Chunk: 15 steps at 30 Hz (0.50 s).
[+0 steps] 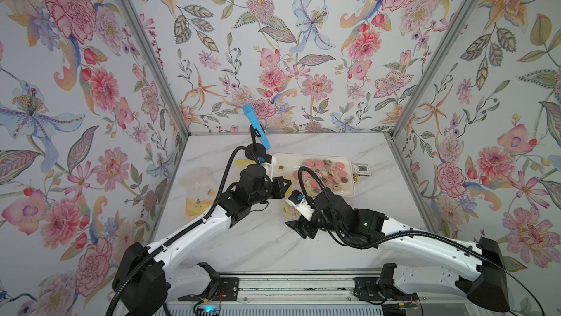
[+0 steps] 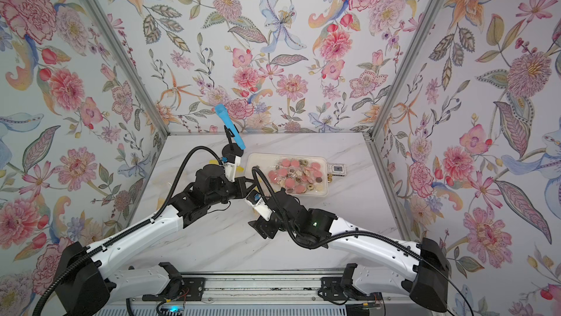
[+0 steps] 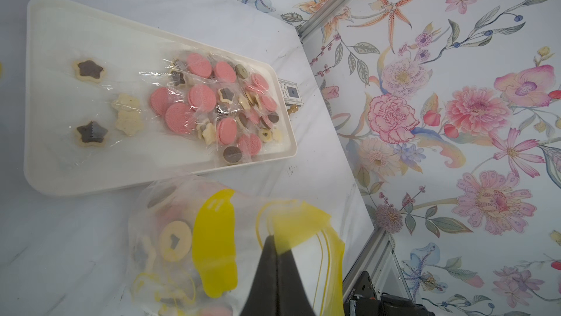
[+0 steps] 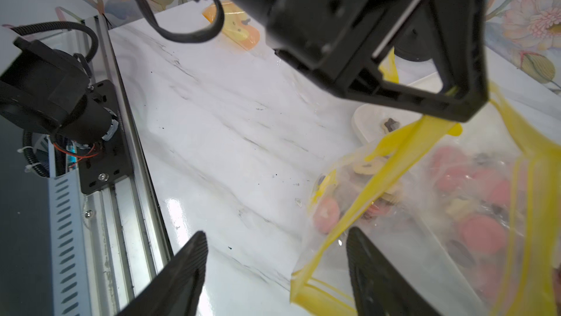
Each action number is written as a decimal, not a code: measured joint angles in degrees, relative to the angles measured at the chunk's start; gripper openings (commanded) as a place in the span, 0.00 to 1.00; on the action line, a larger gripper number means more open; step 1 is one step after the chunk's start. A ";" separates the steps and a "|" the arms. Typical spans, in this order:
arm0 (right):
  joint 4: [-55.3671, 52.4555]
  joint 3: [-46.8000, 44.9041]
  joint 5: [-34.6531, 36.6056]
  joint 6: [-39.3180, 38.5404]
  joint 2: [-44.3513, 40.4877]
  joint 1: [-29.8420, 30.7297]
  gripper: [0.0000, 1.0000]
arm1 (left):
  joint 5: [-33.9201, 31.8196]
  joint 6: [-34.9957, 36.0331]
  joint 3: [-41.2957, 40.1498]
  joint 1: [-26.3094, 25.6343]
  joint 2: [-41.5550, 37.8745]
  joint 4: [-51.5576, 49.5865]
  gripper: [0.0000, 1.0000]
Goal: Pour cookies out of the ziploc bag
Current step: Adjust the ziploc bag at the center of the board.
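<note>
The clear ziploc bag (image 3: 182, 238) with a yellow zip strip hangs beside the near end of the cream tray (image 3: 36, 87). It still holds cookies (image 4: 482, 235): pink rounds, a pale ring and dark pieces. My left gripper (image 3: 274, 238) is shut on the bag's yellow edge. In the right wrist view its tip (image 4: 464, 114) pinches that strip from above. My right gripper (image 4: 276, 235) is open, and the bag's yellow corner lies between its fingers. More cookies (image 1: 324, 172) are piled in the tray, several in clear wrappers. In both top views the arms hide most of the bag.
A blue microphone (image 1: 256, 126) on a black stand is behind the left arm. A second clear bag with orange print (image 1: 198, 190) lies at the table's left. A small white device (image 1: 361, 169) sits at the tray's far end. Floral walls close three sides.
</note>
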 measured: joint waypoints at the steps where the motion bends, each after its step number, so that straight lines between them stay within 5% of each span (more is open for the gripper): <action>1: -0.07 0.00 0.70 -0.42 0.42 0.00 0.70 | 0.17 0.00 0.00 0.07 0.04 0.02 0.05; 15: 0.13 -0.33 8.33 -4.37 4.26 1.29 0.45 | 2.03 -0.33 -1.09 0.70 0.46 2.19 0.05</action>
